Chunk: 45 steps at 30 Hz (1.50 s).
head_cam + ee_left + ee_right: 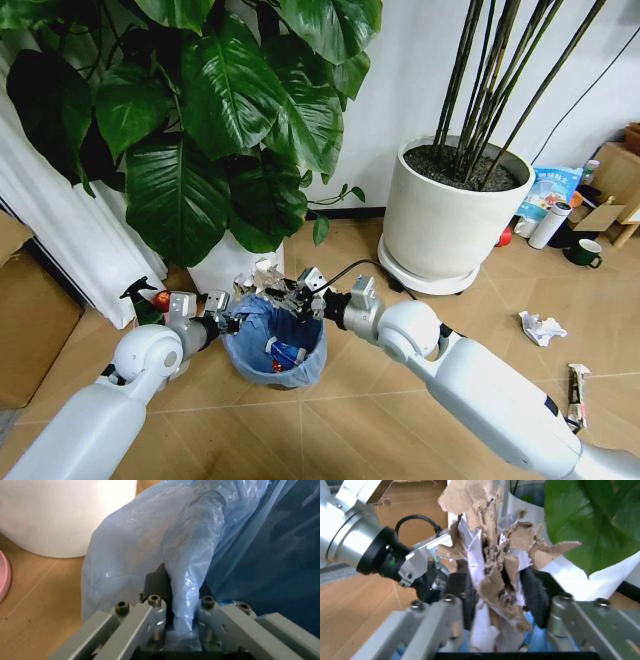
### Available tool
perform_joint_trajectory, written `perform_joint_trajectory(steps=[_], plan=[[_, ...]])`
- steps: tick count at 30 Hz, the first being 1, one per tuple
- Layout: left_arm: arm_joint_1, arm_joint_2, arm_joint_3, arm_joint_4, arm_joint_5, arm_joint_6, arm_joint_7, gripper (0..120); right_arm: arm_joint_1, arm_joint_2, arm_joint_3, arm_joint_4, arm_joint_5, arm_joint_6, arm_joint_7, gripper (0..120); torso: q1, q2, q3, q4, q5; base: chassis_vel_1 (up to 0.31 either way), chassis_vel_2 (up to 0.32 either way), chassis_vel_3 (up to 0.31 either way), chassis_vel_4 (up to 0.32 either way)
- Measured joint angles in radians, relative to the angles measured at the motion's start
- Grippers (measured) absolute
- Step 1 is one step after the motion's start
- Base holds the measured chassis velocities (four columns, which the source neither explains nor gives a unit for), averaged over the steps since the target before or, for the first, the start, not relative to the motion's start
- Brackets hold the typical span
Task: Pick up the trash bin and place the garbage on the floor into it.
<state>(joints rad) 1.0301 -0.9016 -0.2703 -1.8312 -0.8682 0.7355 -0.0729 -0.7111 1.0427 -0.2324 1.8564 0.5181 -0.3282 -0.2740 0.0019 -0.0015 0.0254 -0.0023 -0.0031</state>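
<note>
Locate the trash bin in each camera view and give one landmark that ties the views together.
Head view: the trash bin sits low centre, between both grippers.
Left wrist view: its blue bag rim is pinched by the left gripper.
Right wrist view: a sliver of blue bag below the right gripper.
Shared landmark: the blue bag.

The head cam looked down and forward from above, taking in both arms, the trash bin point(275, 345) and the floor point(480, 315) around it. The left wrist cam sat right up against the bin's blue liner, looking along its own fingers point(150, 617). The right wrist cam looked past its fingers point(535, 592) toward the left gripper point(427, 575), so all three shared the bin's rim area.
</note>
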Motion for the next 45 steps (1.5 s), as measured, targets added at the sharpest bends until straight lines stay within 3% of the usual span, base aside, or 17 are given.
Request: perform_joint_trajectory(steps=[16, 25, 35, 42, 45], plan=[[0.005, 0.012, -0.012, -0.016, -0.006, 0.000, -0.001, 2, -0.014, -0.011, -0.007, 0.003, -0.004, 0.004, 0.000, 97, 0.000, 0.000, 0.000, 0.0000, 0.0000, 0.000, 0.000, 0.000, 0.000], [0.016, 0.015, -0.027, -0.019, -0.005, 0.000, -0.001, 2, -0.012, 0.012, 0.030, 0.002, 0.010, 0.010, 0.054, 100, 0.000, 0.000, 0.000, 0.0000, 0.0001, 0.000, 0.000, 0.000, 0.000], [0.063, 0.037, -0.075, -0.037, -0.001, 0.000, 0.003, 2, -0.107, -0.003, 0.242, -0.070, 0.039, -0.014, 0.179, 100, 0.000, 0.000, 0.000, -0.0001, 0.0002, 0.000, 0.000, 0.000, 0.000], [0.081, 0.043, -0.085, -0.045, 0.003, 0.000, 0.008, 2, -0.170, -0.012, 0.338, -0.253, 0.014, 0.011, 0.200, 100, 0.000, 0.000, 0.000, -0.0001, 0.0000, 0.000, 0.000, 0.000, 0.000], [0.083, 0.041, -0.085, -0.045, 0.007, 0.000, 0.011, 2, -0.174, 0.029, 0.360, -0.437, -0.022, 0.033, 0.201, 100, 0.000, 0.000, 0.000, -0.0001, 0.0002, 0.000, 0.000, 0.000, 0.000]])
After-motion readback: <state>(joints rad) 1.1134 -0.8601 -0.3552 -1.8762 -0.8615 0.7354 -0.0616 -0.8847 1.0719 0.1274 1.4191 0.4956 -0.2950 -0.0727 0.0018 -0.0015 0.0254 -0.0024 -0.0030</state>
